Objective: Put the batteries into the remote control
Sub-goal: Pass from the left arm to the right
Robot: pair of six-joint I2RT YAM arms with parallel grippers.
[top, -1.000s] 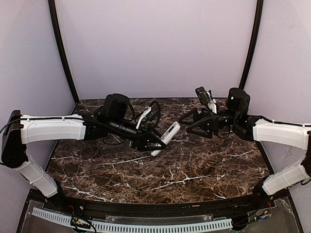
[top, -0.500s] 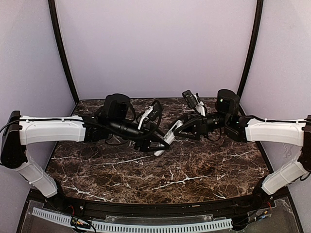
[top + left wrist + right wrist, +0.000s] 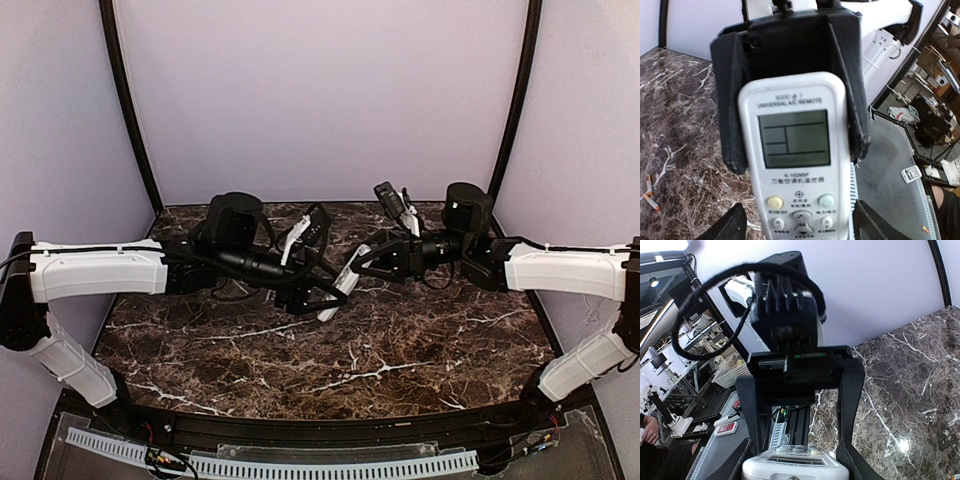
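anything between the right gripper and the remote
Nothing visible: the right gripper has a finger on each side of the remote control at its screen end; the left gripper has opened around it lower down.

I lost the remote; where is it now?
In the top view the remote is up over the middle of the table, held by the right gripper at its screen end.

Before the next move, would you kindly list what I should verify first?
1. Left gripper open around the remote control: ok.
2. Right gripper straddles its screen end: ok.
3. Right fingers touching it: ok.
4. Battery compartment open: cannot tell, only the front shows.
5. Batteries located, loose on the marble table: ok.
6. Battery in a gripper: not ok.
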